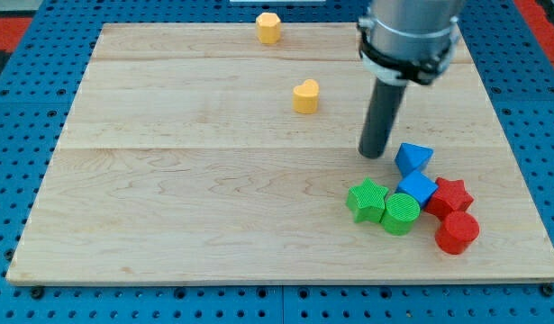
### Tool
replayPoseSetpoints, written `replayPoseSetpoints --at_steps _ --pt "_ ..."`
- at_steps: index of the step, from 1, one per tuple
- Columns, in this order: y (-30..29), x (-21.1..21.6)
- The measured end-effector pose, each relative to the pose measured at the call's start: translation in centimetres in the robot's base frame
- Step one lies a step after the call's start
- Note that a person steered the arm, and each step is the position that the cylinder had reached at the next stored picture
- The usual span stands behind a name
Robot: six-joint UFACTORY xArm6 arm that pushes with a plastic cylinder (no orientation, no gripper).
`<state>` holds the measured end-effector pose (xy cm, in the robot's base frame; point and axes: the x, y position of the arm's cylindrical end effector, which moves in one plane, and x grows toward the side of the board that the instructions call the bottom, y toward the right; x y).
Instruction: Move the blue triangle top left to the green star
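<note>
Red cylinder [457, 232] — wooden board [186, 198], blue pegboard [24, 117]

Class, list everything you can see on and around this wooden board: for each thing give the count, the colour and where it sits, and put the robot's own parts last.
yellow hexagon block: 1, yellow, view's top edge of board, centre
yellow heart block: 1, yellow, below the hexagon, upper middle
blue triangle: 1, blue, view's right, top of the cluster
blue cube: 1, blue, just below the triangle
green star: 1, green, cluster's left end
green cylinder: 1, green, beside the star
red star: 1, red, right of the cube
red cylinder: 1, red, cluster's bottom right
wooden board: 1, pale wood, on blue pegboard
my tip: 1, dark rod, just left of the blue triangle
</note>
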<state>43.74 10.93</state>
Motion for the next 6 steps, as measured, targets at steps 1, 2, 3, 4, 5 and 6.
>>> replayPoseSetpoints --at_steps 1,2,3,4,5,6 --pt "8.0 -0.4" --pt "11.3 1.7" --pt "7.9 5.1" --pt "7.2 1.1" --pt "5.8 0.5" --pt "1.7 0.2"
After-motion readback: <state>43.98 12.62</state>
